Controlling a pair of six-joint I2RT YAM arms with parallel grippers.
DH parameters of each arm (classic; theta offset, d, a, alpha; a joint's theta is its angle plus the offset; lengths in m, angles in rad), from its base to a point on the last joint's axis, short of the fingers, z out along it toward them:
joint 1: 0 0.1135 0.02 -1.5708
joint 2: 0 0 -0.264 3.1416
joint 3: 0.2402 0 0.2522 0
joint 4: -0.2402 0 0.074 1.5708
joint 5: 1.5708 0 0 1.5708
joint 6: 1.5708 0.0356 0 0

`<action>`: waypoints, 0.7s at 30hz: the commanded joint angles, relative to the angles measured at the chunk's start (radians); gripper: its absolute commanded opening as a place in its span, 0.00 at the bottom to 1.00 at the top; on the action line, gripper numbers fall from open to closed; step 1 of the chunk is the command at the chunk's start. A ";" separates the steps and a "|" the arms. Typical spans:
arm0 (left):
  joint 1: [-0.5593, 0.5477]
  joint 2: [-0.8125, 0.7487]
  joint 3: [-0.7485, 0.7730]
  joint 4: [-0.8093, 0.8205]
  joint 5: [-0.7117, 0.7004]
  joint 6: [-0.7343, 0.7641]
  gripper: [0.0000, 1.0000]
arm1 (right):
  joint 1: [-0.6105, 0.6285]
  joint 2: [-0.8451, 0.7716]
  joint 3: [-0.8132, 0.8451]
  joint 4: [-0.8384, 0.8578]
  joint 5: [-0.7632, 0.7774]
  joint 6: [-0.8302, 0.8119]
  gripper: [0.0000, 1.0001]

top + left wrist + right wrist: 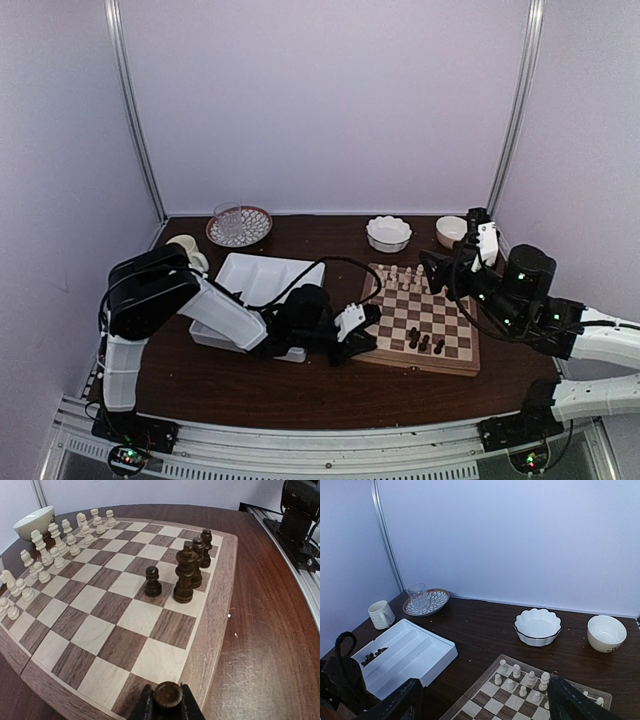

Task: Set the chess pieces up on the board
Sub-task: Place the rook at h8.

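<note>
Left gripper (167, 705) clenching dark chessman (167, 694), hovering over chessboard (95, 630) edge. Advising: lowering piece upright, centring on square, avoiding standing dark pieces (185, 575). Right gripper (481, 702) hanging released, empty.

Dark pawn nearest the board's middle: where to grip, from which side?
Pinch the dark pawn at its narrow neck under the round head, coming straight down: it stands upright, and the taller dark piece close beside it crowds a sideways approach.
</note>
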 commanded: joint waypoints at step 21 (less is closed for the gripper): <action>0.002 -0.243 -0.166 0.053 -0.122 -0.018 0.49 | -0.005 0.204 0.347 -0.513 0.094 0.230 0.99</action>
